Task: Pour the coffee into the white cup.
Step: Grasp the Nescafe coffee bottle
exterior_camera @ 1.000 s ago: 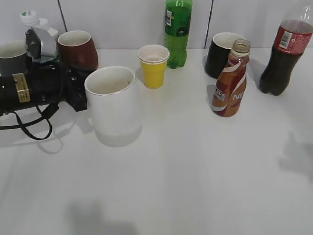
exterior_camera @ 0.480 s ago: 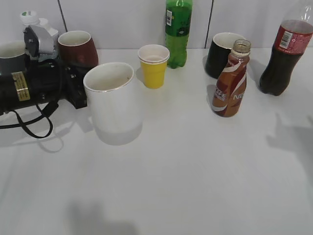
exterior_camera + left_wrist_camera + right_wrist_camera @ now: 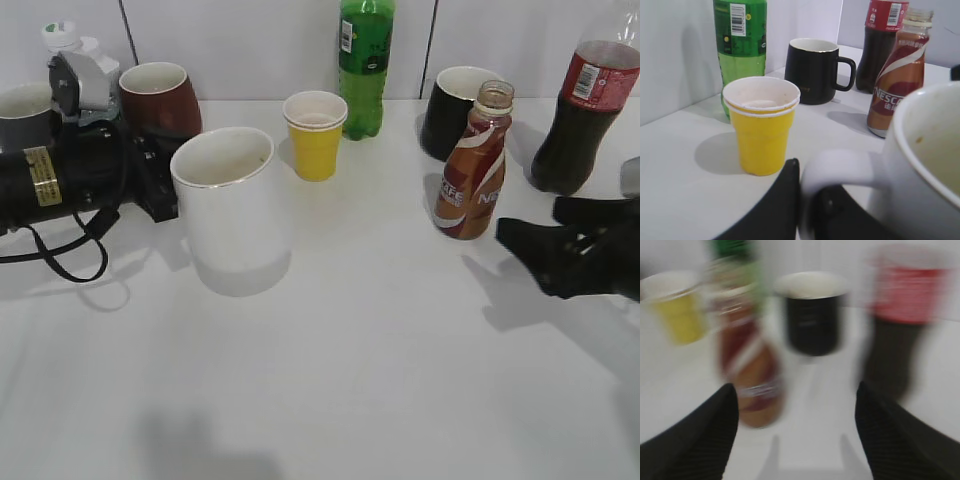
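We are reaching for the open Nescafé coffee bottle (image 3: 474, 165), upright at right of centre, with our right gripper (image 3: 535, 240), fingers spread apart, coming in from its right. Our left gripper (image 3: 805, 210) is clamped on the white cup's (image 3: 230, 205) handle at centre left.

The white table (image 3: 380, 360) carried a row of drinkware and bottles. Along the back wall stood a grey mug (image 3: 22, 112), a maroon mug (image 3: 158, 98), a green soda bottle (image 3: 365, 62), a black mug (image 3: 455, 108) and a cola bottle (image 3: 582, 110). Just in front of the green bottle stood stacked yellow paper cups (image 3: 314, 134). The open brown coffee bottle (image 3: 474, 165) stood upright in front of the black mug. The large white cup (image 3: 230, 208) sat left of centre.
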`<state>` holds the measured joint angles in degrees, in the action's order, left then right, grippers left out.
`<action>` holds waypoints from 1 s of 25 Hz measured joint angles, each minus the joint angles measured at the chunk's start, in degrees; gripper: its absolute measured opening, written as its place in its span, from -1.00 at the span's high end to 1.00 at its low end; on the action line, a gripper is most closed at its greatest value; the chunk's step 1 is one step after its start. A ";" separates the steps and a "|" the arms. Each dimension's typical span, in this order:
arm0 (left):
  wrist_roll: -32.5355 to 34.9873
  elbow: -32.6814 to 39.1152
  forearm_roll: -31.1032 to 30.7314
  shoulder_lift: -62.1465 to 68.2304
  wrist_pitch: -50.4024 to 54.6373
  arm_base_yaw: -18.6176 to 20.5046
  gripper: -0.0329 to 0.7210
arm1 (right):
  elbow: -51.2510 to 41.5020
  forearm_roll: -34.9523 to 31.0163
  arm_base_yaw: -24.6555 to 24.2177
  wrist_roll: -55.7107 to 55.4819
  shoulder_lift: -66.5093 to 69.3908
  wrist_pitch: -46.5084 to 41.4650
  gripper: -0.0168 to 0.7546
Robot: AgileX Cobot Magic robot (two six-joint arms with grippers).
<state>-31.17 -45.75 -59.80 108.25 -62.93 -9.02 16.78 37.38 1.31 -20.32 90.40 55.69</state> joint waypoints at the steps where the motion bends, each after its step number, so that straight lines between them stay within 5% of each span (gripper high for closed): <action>1: 0.00 0.00 0.00 0.00 0.00 0.00 0.80 | 0.65 0.67 0.00 -0.06 2.71 2.36 -0.73; 20: 0.00 0.00 -0.05 0.00 0.00 0.00 0.80 | 22.99 9.50 3.04 -0.30 24.15 5.17 -0.78; 25: 0.00 -0.01 -0.05 0.00 0.00 0.00 0.80 | 24.92 9.08 5.88 -0.41 25.38 3.21 -0.51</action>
<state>-31.17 -45.76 -59.85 108.25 -62.93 -9.02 41.70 46.46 7.19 -20.73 115.78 58.90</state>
